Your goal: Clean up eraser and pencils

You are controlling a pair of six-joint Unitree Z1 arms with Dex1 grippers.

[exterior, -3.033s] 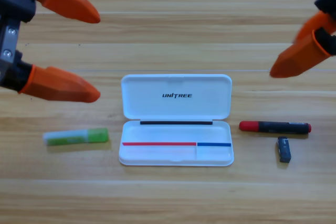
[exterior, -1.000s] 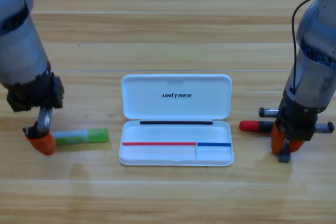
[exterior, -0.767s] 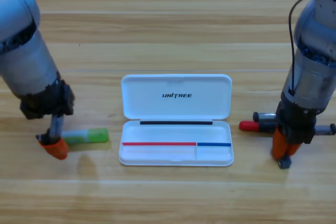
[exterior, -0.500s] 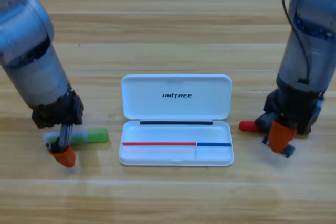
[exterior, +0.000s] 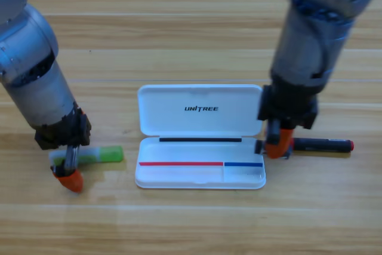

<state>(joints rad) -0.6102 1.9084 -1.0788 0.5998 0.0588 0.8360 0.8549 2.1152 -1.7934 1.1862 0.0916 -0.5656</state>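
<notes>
The pale pencil with the green end (exterior: 100, 155) lies left of the open white case (exterior: 179, 176). My left gripper (exterior: 70, 174) points down over its pale left end, leaving that end's tip in view. At the case's right edge, level with the tray's top right corner, my right gripper (exterior: 276, 146) holds the small dark eraser (exterior: 259, 146), of which only a sliver shows beside the orange. The dark pencil with red ends (exterior: 322, 145) lies on the table right of the case. Its left red end is hidden behind the right gripper.
The case's lid (exterior: 200, 110) stands open toward the back, and the tray lies in front of it. The thick grey arms come down from the top left and top right. Bare wooden table surrounds everything.
The right gripper took the eraser off the table at the right and carried it left to the case's right edge. The left gripper has come down over the green pencil's pale end.
</notes>
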